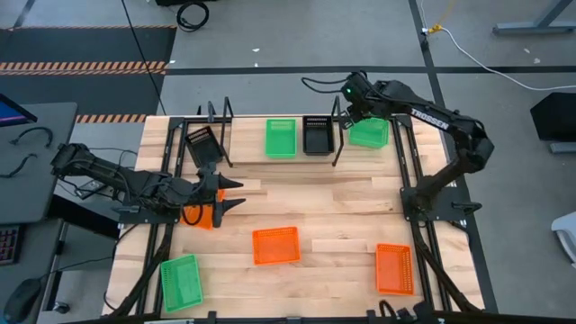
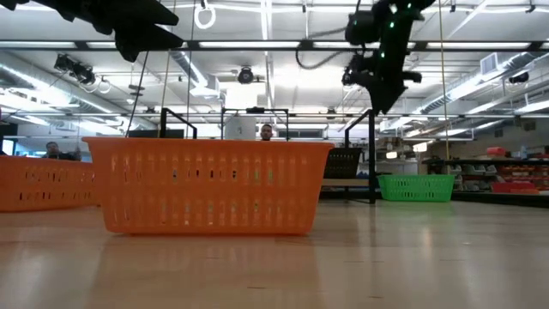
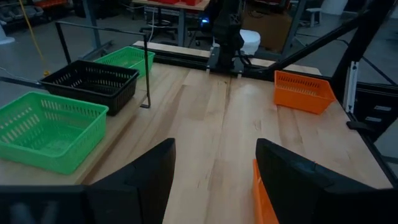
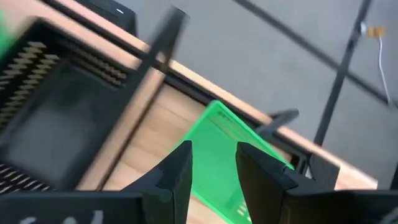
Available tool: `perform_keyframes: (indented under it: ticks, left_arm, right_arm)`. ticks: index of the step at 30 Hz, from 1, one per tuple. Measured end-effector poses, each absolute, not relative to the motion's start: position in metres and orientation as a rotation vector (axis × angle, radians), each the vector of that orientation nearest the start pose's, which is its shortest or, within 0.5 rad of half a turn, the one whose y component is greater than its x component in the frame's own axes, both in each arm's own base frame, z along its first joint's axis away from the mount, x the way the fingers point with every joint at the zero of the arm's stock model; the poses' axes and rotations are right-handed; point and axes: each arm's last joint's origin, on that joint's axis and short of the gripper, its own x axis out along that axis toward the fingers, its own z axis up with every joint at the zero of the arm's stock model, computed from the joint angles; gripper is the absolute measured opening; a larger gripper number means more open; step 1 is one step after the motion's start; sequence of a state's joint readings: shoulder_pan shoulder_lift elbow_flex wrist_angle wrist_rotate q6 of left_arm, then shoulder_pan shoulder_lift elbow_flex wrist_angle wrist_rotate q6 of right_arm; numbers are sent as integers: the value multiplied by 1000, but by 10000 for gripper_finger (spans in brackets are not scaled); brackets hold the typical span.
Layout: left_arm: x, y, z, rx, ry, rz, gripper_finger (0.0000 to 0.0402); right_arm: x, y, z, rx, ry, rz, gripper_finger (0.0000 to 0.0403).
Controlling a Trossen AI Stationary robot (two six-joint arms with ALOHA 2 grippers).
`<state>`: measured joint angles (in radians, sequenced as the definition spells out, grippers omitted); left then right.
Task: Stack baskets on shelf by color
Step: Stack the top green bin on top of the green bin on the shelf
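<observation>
Directly below the right fingers (image 1: 360, 114), a green basket (image 1: 370, 133) rests on the table just past the right end of the shelf (image 1: 245, 149). The fingers stand slightly apart above its rim with nothing between them, so the basket looks set down there rather than held. Just beside them along the shelf sits a black basket (image 1: 318, 135), then another green basket (image 1: 280, 138), and a second black one (image 1: 202, 144) lies askew on the table past the far end; the colors are not yet grouped.

The left fingers (image 1: 229, 194) are spread wide over the table (image 1: 306, 198), holding nothing, with an orange basket (image 1: 202, 214) just behind and under them. I judge that one the next pick. Farther out lie two more orange baskets (image 1: 275, 245) (image 1: 393, 268) and a green one (image 1: 181, 282).
</observation>
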<state>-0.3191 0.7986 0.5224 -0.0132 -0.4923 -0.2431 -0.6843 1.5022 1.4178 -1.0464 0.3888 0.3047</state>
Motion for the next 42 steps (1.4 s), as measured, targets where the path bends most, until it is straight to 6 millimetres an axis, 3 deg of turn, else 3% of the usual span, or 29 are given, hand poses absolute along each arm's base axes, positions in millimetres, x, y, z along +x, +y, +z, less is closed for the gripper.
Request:
perform_keyframes:
  ticks: [5, 10, 17, 23, 30, 42]
  left_arm:
    - [173, -43, 257, -128, 242, 203, 231]
    - [173, -43, 257, -126, 243, 203, 231]
    - [173, -43, 257, -124, 242, 202, 231]
    - [173, -43, 257, -128, 242, 203, 231]
    - [172, -43, 257, -128, 242, 198, 231]
    - [172, -44, 257, -127, 243, 192, 231]
  right_arm:
    - [219, -218, 295, 519, 1109, -1133, 135]
    - [219, -231, 278, 551, 1180, -1110, 135]
    - [213, -224, 262, 624, 1423, -989, 135]
    - [212, -219, 259, 595, 1495, -954, 135]
    - [203, -237, 261, 541, 1406, -1175, 135]
    - [177, -264, 280, 628, 1151, -1264, 135]
